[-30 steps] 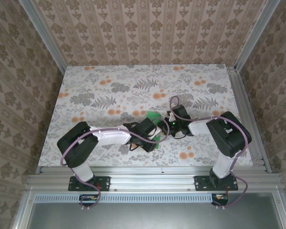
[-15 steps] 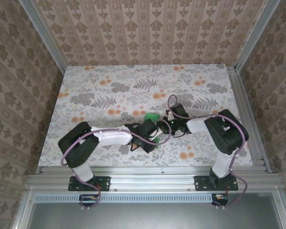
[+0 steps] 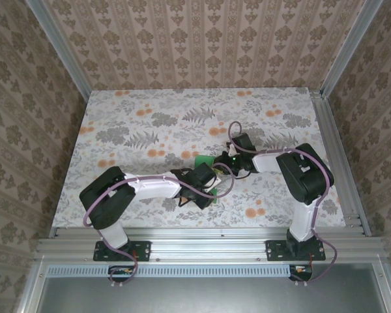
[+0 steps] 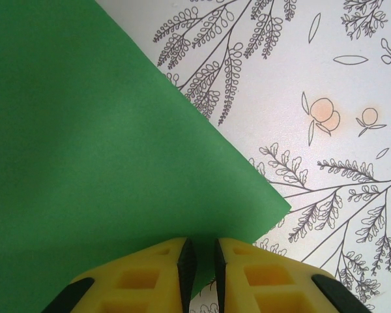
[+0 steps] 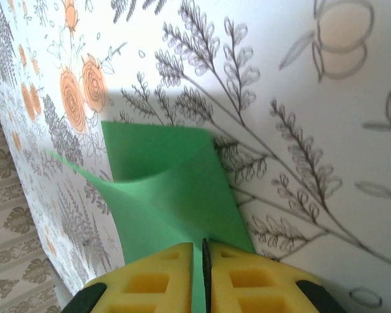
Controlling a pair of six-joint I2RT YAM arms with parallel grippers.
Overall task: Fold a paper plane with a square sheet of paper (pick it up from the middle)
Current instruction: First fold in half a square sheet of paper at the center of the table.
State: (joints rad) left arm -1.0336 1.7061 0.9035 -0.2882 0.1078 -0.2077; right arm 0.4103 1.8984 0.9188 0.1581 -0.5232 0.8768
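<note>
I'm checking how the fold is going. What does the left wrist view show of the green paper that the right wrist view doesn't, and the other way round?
Left wrist: the square sheet of paper as a broad, flat green face, with one long straight edge running to a sharp corner near the left end effector.
Right wrist: the paper curling, one layer bowed above a flatter one, just ahead of the right end effector.
Shared: yellow fingers nearly together on the paper's edge, above the floral tabletop.
</note>
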